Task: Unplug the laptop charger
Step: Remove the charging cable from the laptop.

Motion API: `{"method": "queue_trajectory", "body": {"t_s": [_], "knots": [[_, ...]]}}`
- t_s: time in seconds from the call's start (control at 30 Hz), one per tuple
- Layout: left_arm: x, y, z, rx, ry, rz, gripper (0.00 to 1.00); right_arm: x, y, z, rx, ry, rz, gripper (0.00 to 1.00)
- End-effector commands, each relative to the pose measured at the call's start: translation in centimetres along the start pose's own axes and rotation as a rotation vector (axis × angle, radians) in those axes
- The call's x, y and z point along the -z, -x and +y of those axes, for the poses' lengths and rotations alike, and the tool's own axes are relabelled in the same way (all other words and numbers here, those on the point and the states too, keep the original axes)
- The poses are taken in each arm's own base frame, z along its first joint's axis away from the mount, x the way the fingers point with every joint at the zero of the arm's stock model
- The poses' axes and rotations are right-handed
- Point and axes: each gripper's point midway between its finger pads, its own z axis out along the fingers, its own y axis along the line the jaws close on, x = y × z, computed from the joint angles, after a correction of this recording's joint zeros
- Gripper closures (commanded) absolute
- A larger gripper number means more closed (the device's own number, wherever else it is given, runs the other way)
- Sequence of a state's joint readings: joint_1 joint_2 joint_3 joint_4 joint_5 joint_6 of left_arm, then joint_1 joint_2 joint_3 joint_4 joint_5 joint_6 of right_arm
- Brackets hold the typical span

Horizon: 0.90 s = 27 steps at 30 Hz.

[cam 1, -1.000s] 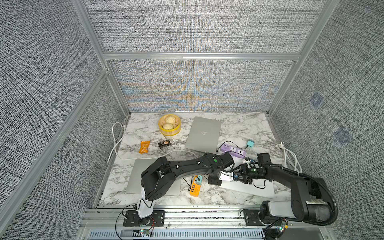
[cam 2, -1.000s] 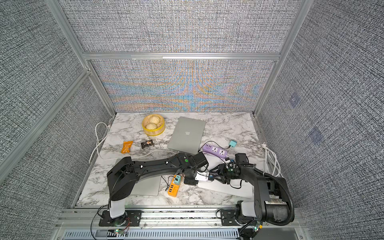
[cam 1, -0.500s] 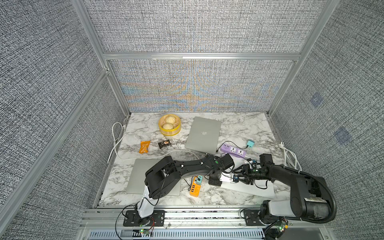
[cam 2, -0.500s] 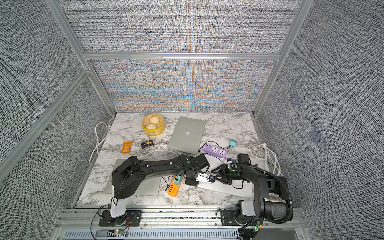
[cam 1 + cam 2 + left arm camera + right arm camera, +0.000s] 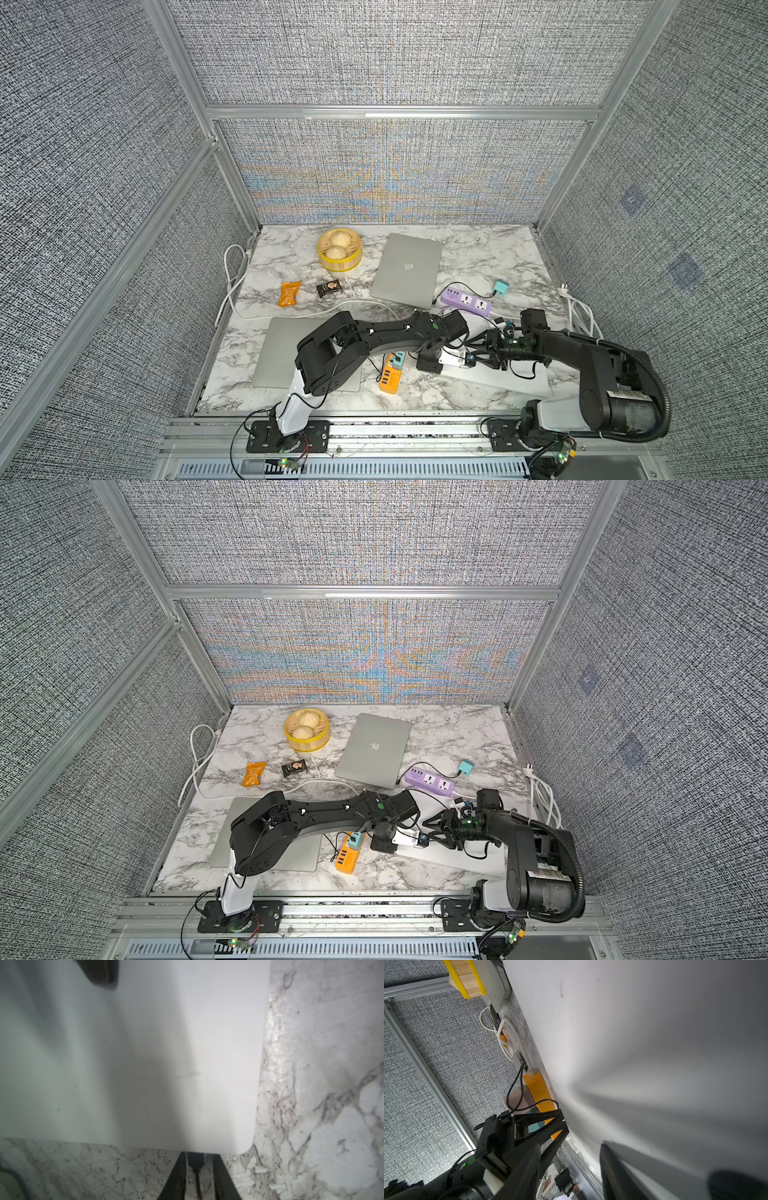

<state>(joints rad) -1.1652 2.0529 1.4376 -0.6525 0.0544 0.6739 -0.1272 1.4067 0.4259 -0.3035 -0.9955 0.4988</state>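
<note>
A white laptop (image 5: 515, 376) lies at the front right of the marble table. The charger's black plug (image 5: 195, 1162) sits in its left edge, and a thin black cable runs off toward an orange power strip (image 5: 390, 376). My left gripper (image 5: 199, 1155) straddles the plug, narrowly open: one finger is right against it and a thin gap shows at the other. In both top views it (image 5: 428, 365) (image 5: 382, 843) points down at the laptop's edge. My right gripper (image 5: 569, 1145) (image 5: 486, 353) stands open, low over the lid (image 5: 633, 1043), with nothing between its fingers.
A grey laptop (image 5: 407, 270) lies at the back, and another (image 5: 282, 353) lies under my left arm. Nearby are a purple power strip (image 5: 465, 301), a teal adapter (image 5: 500, 286), a bun steamer (image 5: 338, 249), an orange packet (image 5: 289, 293) and a dark packet (image 5: 329, 287). White cables (image 5: 230, 282) (image 5: 582, 311) trail along both sides.
My left arm's elbow has swung right and folded closer, and its jaws have narrowed around the plug. The right arm has barely moved.
</note>
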Motion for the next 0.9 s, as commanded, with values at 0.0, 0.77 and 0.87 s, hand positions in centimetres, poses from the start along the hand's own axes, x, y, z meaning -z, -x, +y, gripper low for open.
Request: {"method": "queue_trajectory", "body": {"t_s": [0.0,0.77,0.87], "knots": [[0.0,0.3,0.1,-0.005,-0.002,-0.009,0.77,-0.2,-0.7,-2.4,-0.054,-0.095,0.0,0.5],[0.9,-1.7,-0.2,-0.054,0.009,0.084,1.0,0.2,-0.4,-3.9,-0.098,-0.149,-0.033,0.5],[1.6,-0.7,-0.1,-0.033,0.002,0.039,1.0,0.2,-0.3,-3.7,-0.09,-0.145,-0.035,0.5]]}}
